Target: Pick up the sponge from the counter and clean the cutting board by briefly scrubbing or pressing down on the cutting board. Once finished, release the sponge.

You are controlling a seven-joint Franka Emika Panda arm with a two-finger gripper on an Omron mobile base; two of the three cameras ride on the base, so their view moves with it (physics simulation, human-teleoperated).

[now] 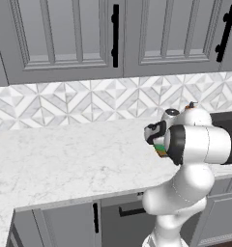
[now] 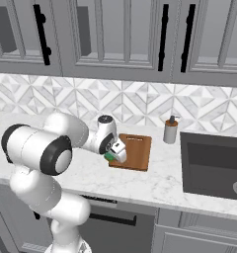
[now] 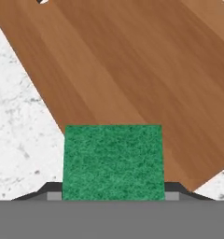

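White marble counter (image 2: 140, 180) under grey cabinets (image 2: 120, 34); pincer (image 3: 113, 192) clamping sponge (image 3: 113, 161).

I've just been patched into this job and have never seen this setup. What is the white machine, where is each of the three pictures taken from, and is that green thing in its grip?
The white machine is a robot arm on a mobile base in a rendered kitchen. Two pictures come from cameras on the base, behind the arm to its left and right. The third looks out from the hand, along the gripper.

On the white marble counter lies a reddish-brown cutting board. Beside it stand a small soap dispenser and a dark sink.

The green block is the sponge. In the hand view it sits between the two dark finger tips, so the gripper appears closed on it, over the board's near edge. Whether it touches the board cannot be told.
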